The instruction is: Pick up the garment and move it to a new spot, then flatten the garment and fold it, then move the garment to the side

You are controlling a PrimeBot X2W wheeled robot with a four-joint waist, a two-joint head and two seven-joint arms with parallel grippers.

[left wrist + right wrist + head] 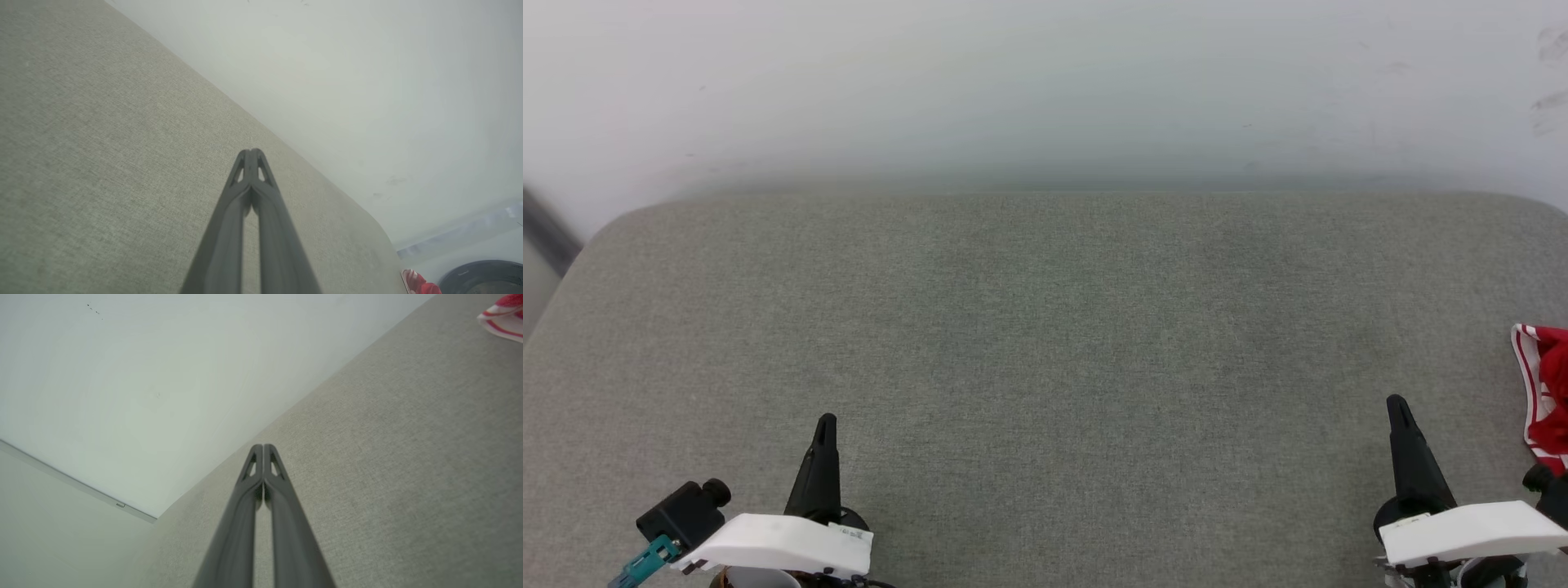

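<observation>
The garment [1547, 392], red with red-white striped trim, lies bunched at the far right edge of the grey cushioned surface [1045, 343], mostly cut off by the picture's edge. A corner of the garment [504, 316] shows at the top right of the right wrist view, and a scrap of the garment [421, 283] at the bottom right of the left wrist view. My right gripper [1396, 403] stands shut and empty, a short way left of the garment. My left gripper [826, 420] is shut and empty at the lower left, far from it. Both sets of fingertips press together in the wrist views [250, 153] [263, 448].
A pale wall [1045, 82] rises behind the surface's far edge. The surface's rounded corners show at the far left and far right. A dark round rim [484, 275] sits beyond the surface's right end in the left wrist view.
</observation>
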